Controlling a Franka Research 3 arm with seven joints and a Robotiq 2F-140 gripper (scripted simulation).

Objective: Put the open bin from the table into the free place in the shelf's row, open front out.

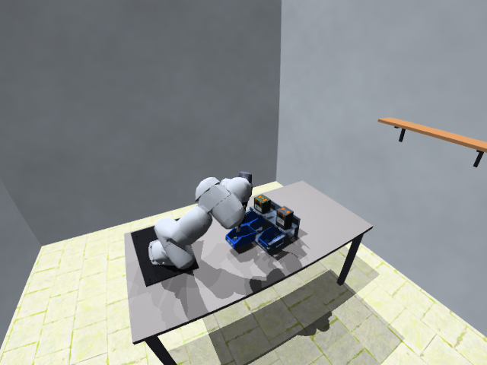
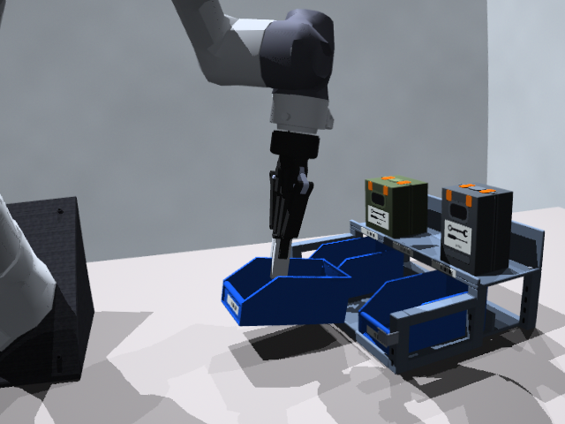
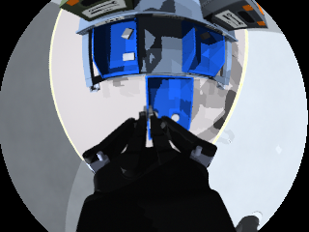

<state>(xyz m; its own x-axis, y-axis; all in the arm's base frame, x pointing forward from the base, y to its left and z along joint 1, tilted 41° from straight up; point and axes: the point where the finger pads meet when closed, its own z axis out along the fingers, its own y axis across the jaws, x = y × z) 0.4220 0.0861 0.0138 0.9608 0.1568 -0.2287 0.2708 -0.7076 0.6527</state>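
The glossy blue open-fronted plastic bin (image 2: 291, 296) hangs just above the pale grey table (image 2: 159, 283) at centre frame, its rear end towards the gap in the grey metal shelf unit (image 2: 395, 337) at lower right. The black end effector (image 2: 279, 267), nearly fully closed, pinches one thin upper wall. The bin looks stiff, light and smooth-walled. An off-centre wall pinch probably lets it tilt and spill; a small white round part is visible in it.
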